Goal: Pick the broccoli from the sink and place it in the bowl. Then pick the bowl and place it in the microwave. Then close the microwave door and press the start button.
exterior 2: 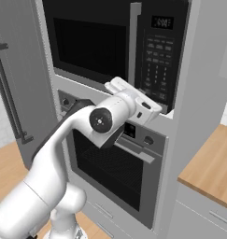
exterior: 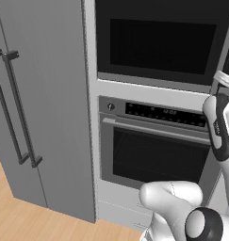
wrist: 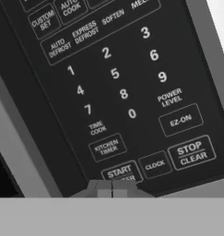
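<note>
**Fingertips Meet the START Key**

Pressing together at the bottom centre of the hand view, the gripper (wrist: 112, 188) has its two small grey tips shut with nothing between them, right at the lower edge of the START button (wrist: 120, 172). The flat, glossy black keypad (wrist: 115, 87) carries white lettering: ten digits, and outlined rectangular keys including KITCHEN TIMER, CLOCK, EZ-ON and STOP CLEAR.

At the left of the left base view stand two matte grey refrigerator doors (exterior: 40, 103), each with one long dark bar handle. In the upper centre sits the microwave (exterior: 163, 42), its black microwave door (exterior: 160, 44) closed flush. Below it is one oven (exterior: 153, 150) with a long steel handle. The white arm (exterior 2: 87, 130) reaches to the panel in the right base view.
</note>
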Controlling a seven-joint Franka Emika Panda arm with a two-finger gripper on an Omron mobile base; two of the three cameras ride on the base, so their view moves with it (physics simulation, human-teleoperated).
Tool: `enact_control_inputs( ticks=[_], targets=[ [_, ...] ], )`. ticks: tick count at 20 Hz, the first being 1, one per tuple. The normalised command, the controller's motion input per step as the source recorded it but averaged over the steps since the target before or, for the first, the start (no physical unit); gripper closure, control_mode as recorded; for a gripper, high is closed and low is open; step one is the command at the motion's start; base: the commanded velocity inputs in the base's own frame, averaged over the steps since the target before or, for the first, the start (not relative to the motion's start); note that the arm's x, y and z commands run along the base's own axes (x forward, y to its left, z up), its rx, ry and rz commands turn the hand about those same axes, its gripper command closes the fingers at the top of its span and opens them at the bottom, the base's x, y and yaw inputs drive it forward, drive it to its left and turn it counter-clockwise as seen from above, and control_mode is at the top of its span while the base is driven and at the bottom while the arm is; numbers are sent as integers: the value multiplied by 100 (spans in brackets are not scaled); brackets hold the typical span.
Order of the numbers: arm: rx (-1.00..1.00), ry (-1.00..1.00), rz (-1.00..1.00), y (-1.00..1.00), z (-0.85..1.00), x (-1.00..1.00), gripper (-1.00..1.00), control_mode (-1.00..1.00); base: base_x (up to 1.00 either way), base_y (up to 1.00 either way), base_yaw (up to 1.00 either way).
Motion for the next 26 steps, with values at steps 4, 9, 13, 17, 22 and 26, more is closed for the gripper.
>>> enact_control_inputs(
  ticks=[4, 9, 13, 17, 22, 26],
  targets=[
    [0, 0, 1, -2, -3, 19, 100, -100, 0, 0, 0],
    [1, 0, 2, -10, -2, 17, 100, -100, 0, 0, 0],
    [3, 0, 4, -24, -5, 21, 100, -100, 0, 0, 0],
    [2, 0, 6, -19, -17, 30, 100, -100, 0, 0, 0],
    [0, -2, 6, 1, -25, 13, 100, -100, 0, 0, 0],
    [1, -15, 0, 48, 0, -77, 100, -100, 0, 0, 0]
  ],
)
